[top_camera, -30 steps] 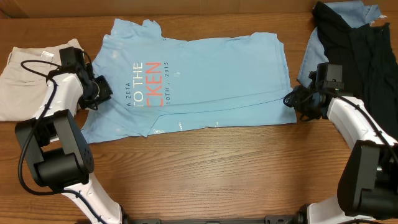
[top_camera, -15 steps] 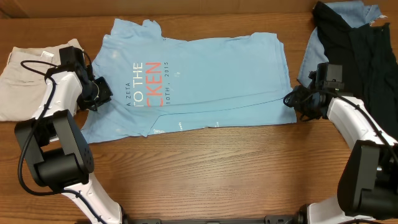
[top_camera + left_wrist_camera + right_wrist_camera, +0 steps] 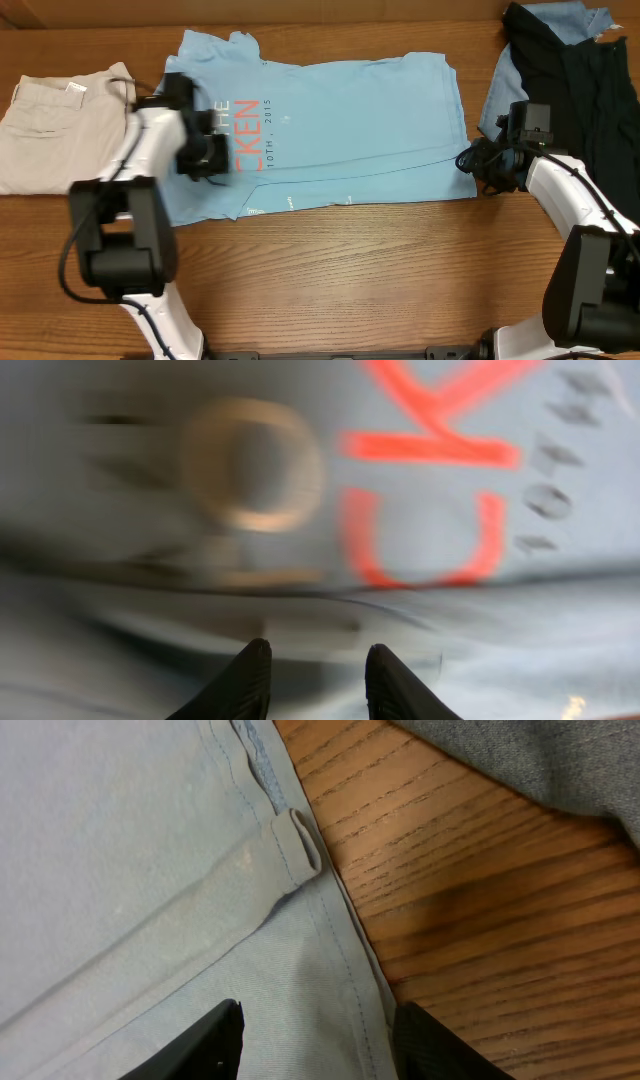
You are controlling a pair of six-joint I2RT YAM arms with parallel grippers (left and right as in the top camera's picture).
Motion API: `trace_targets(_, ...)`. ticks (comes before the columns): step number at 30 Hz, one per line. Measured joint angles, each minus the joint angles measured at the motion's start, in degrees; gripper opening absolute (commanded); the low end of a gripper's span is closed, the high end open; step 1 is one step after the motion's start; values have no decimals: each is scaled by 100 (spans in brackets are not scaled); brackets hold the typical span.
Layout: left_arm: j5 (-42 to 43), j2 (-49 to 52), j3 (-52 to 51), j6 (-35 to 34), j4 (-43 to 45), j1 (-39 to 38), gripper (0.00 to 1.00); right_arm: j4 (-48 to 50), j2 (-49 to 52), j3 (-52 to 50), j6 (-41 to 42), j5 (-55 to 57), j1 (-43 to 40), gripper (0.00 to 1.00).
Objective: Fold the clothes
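Spread flat on brown wooden table (image 3: 350, 270): light sky-blue cotton T-shirt (image 3: 350, 120). Left gripper (image 3: 310, 678) parted over coral lettering (image 3: 250, 125); right gripper (image 3: 315, 1040) released, astride right hem.

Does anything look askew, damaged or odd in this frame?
The light blue T-shirt lies half folded, its near fold line slanting and uneven. At its right hem a small pleat is rolled over, ahead of the open right claw. Nothing looks torn or spilled.

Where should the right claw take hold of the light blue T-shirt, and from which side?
Probably take the T-shirt by its hem, coming from the bare table side with the right claw. The hem lies flat at the open edge, and a small raised pleat there offers something to pinch.
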Motion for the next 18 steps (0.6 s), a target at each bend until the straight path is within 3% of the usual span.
trace_targets(8,-802,0,0,321,-474,-1272,38,-4,0,0,4,85,0,52)
trace_targets(18,-1611,0,-2,323,-592,-1436,38,-4,0,0,2,109,0,52)
